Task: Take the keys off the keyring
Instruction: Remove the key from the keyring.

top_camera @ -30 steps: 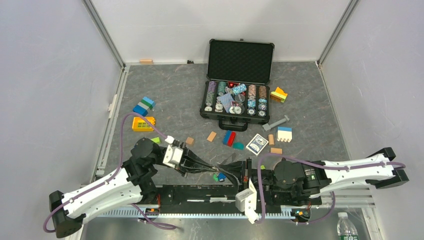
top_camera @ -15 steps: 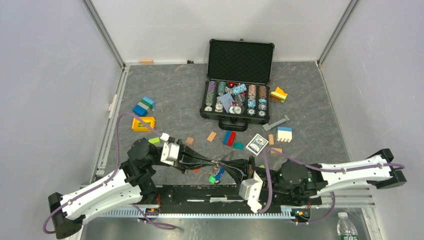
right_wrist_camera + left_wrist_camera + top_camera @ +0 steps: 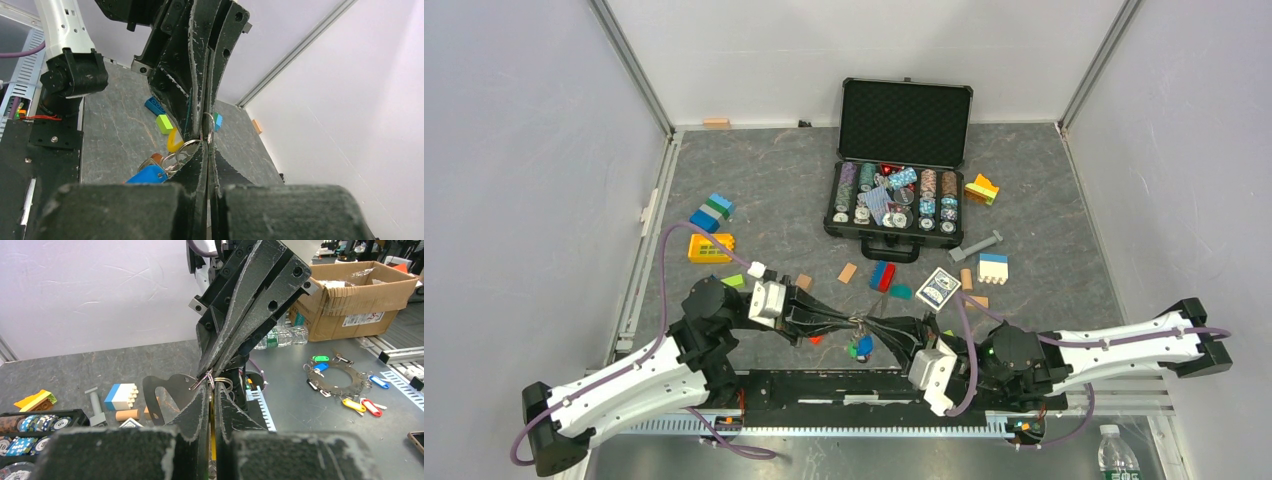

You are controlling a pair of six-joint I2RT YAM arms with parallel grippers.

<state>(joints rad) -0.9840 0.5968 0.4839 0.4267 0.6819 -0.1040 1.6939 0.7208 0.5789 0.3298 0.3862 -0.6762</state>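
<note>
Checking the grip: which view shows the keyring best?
Right wrist: the keyring shows its loops clearly, keys attached. Left wrist shows only wire slivers at the jaws; top external, it hanging small between the jaws, with blue and green tags.

We take this for a robotics lab: white panels (image 3: pixel 514 150) on aluminium rails (image 3: pixel 632 70) wall in our grey table (image 3: pixel 774 170), and beyond stand a taped cardboard box (image 3: pixel 350 295) and plastic water bottles (image 3: pixel 282 335)
</note>
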